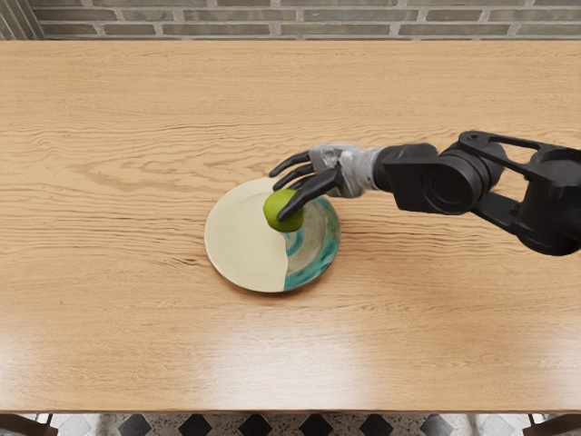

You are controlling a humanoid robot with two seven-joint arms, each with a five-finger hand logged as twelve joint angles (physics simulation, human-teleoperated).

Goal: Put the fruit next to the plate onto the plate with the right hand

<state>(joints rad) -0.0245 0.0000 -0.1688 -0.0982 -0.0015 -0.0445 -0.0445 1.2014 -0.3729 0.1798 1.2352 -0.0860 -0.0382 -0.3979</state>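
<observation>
Sitting over the plate [241, 245], green fruit [274, 212] touches the right hand [318, 177].

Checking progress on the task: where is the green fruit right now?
In the head view, the green fruit is over the upper right of the plate, held by the right hand.

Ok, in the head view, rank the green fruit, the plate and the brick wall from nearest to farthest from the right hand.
1. green fruit, in the fingers of the right hand.
2. plate, directly beneath the fruit.
3. brick wall, beyond the far edge of the table.
</observation>
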